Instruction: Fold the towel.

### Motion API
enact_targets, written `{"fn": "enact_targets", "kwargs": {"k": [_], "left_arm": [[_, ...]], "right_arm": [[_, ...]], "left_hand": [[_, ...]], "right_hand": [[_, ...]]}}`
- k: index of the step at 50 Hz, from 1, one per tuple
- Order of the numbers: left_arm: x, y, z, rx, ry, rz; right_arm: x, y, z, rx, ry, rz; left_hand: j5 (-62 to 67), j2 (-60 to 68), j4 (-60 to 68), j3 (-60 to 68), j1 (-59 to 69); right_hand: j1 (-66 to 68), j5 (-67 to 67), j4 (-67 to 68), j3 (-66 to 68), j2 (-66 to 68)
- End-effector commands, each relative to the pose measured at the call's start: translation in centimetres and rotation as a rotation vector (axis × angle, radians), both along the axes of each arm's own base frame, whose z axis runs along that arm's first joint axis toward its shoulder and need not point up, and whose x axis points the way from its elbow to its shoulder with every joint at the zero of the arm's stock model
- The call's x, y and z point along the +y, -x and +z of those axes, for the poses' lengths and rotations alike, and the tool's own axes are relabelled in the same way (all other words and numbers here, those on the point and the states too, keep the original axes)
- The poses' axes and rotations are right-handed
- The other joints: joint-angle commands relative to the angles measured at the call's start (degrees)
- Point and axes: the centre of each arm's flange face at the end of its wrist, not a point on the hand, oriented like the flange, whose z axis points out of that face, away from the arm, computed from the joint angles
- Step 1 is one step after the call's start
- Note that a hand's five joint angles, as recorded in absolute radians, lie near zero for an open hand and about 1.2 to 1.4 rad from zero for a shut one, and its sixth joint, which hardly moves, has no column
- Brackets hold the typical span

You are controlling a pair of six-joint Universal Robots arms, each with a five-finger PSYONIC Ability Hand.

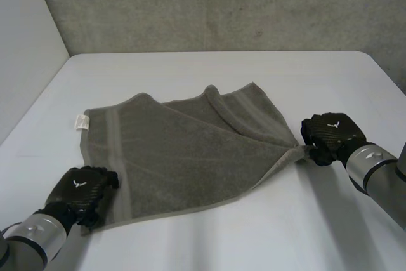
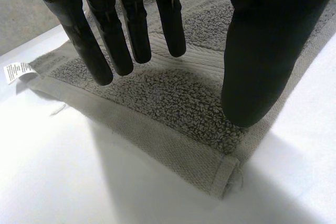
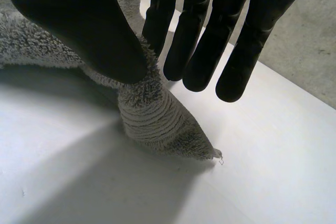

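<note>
The grey towel (image 1: 184, 157) is lying spread on the white table (image 1: 254, 239), its far edge rumpled. The right hand (image 3: 79, 19) is pinching the near right corner between thumb and finger, bunching it into a tuft. The left hand (image 2: 262, 51) is hovering over the near left corner, fingers straight, gripping nothing. I reckon lifting now risks dragging the cloth askew, and that slim pinch could be slipping free.
</note>
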Motion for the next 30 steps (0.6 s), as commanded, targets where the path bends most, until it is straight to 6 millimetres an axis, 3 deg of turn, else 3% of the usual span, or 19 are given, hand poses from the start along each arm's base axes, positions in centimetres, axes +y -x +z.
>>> {"fn": "enact_targets", "kwargs": {"k": [1, 10, 30], "left_arm": [[0.7, 0.3, -0.4, -0.004, -0.014, -0.017], [1.4, 0.4, -0.7, -0.010, -0.022, -0.030], [-0.1, 0.5, -1.4, -0.009, 0.046, -0.027]], "right_arm": [[0.1, -0.1, -0.3, 0.002, -0.008, 0.003], [0.1, -0.1, -0.3, 0.002, -0.008, 0.003], [0.2, -0.1, -0.4, 0.008, -0.010, 0.007]], "left_hand": [[1.6, 1.5, 1.5, 1.5, 1.5], [-5.5, -5.6, -5.6, -5.6, -5.5], [-3.0, -3.0, -3.1, -3.0, -3.0]], "right_hand": [[24.7, 13.6, 11.5, 11.9, 12.7], [24.7, 13.6, 11.5, 11.9, 12.7], [24.7, 13.6, 11.5, 11.9, 12.7]]}}
